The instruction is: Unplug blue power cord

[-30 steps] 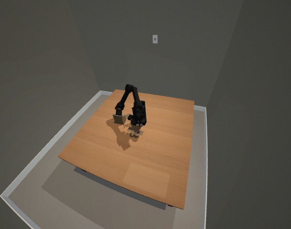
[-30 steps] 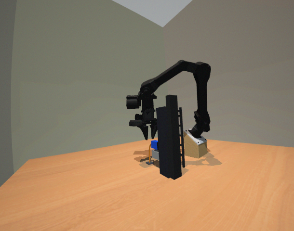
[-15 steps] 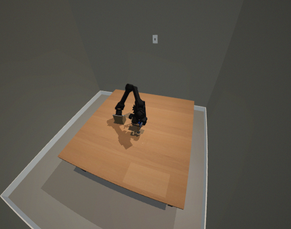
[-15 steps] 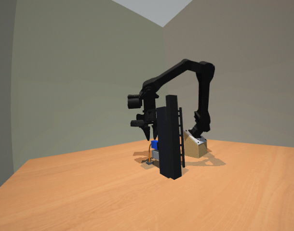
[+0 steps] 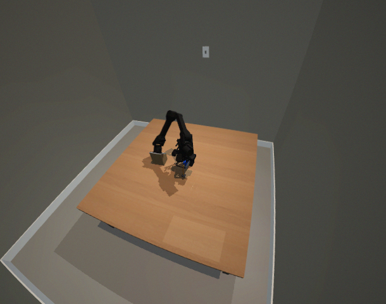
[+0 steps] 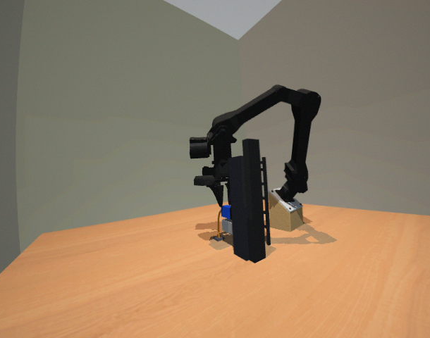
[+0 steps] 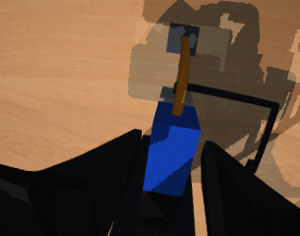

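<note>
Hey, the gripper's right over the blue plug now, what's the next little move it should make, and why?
Probably lower straight down a little more. In the wrist view the blue plug sits between the open gripper fingers with a gap on each side, so it looks lined up. From the side, though, the fingertips seem only about level with the plug's top, too high for a firm grip above the power strip.
</note>
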`<act>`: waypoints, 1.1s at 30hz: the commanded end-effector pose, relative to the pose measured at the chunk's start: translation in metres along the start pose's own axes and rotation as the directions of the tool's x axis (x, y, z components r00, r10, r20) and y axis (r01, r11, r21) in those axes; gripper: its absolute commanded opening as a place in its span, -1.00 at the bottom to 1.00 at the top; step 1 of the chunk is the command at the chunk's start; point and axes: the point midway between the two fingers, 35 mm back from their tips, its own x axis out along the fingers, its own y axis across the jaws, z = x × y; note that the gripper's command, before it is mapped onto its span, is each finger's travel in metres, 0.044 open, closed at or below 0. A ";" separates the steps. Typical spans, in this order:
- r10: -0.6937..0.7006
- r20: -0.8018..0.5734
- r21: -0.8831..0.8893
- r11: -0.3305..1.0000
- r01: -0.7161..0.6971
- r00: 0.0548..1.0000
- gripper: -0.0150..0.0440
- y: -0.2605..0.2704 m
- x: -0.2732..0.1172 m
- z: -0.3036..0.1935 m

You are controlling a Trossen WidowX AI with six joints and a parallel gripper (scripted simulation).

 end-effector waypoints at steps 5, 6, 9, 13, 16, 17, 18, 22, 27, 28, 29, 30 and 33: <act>0.001 -0.004 0.003 1.000 -0.001 1.000 0.05 -0.001 0.006 -0.003; 0.001 -0.004 0.003 1.000 -0.001 1.000 0.05 -0.001 0.008 -0.003; 0.001 -0.004 0.003 1.000 -0.001 1.000 0.05 -0.001 0.011 -0.003; 0.001 -0.004 0.003 1.000 -0.001 1.000 0.05 -0.001 0.012 -0.003; 0.001 0.000 -0.001 1.000 -0.001 1.000 -0.22 0.000 0.009 -0.002; 0.001 0.000 -0.001 1.000 -0.001 1.000 -0.31 0.000 0.009 -0.002; 0.001 0.000 -0.001 1.000 -0.001 1.000 -0.39 0.000 0.009 -0.002; 0.001 0.000 -0.001 1.000 -0.001 1.000 -0.48 0.000 0.009 -0.002; 0.001 0.000 -0.001 1.000 -0.001 1.000 -0.49 0.000 0.009 -0.002; 0.001 0.000 -0.001 1.000 -0.001 1.000 -0.49 0.000 0.009 -0.001; 0.001 0.000 -0.001 1.000 -0.001 1.000 -0.49 0.000 0.009 0.000; 0.001 0.001 -0.001 1.000 -0.001 1.000 -0.49 0.000 0.009 0.002; 0.001 0.001 0.000 1.000 -0.001 1.000 -0.49 0.001 0.009 0.006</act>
